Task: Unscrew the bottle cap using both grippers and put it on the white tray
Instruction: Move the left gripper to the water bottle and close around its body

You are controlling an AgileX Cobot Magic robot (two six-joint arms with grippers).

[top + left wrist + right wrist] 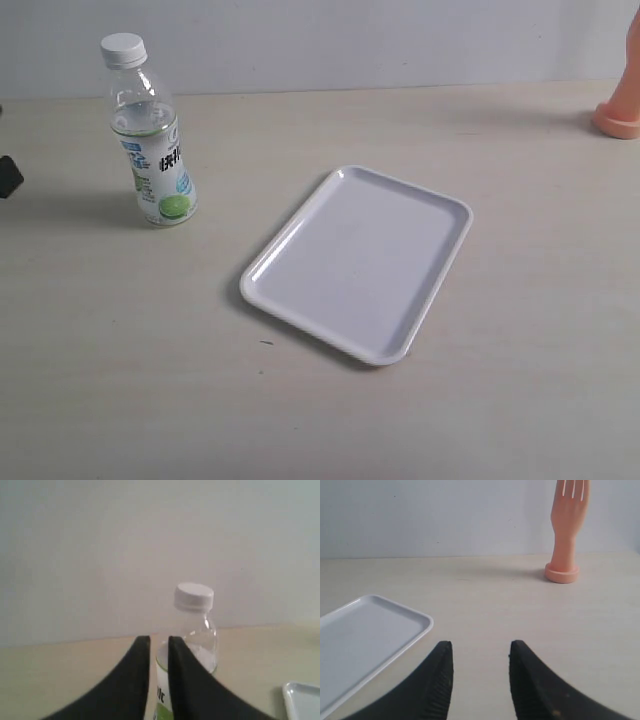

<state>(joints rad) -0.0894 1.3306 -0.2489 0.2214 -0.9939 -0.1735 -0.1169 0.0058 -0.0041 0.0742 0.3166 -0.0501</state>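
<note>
The clear bottle [152,150] with its lime label stands upright at the back left of the table, and the white bottle cap [123,48] is on its neck. The white tray [360,265] lies flat to its right, with nothing on it. In the left wrist view, my left gripper [159,641] points at the bottle [202,647] and cap [194,596] from a distance. Its jaws stand a narrow slit apart with nothing between them. My right gripper [481,647] is open over bare table beside the tray [365,635]. It is out of the exterior view.
A pink mannequin hand [622,110] stands on its base at the back right, also seen ahead of the right gripper as the mannequin hand [566,535]. A black part [8,176] of the left arm shows at the left edge. A pale wall backs the table.
</note>
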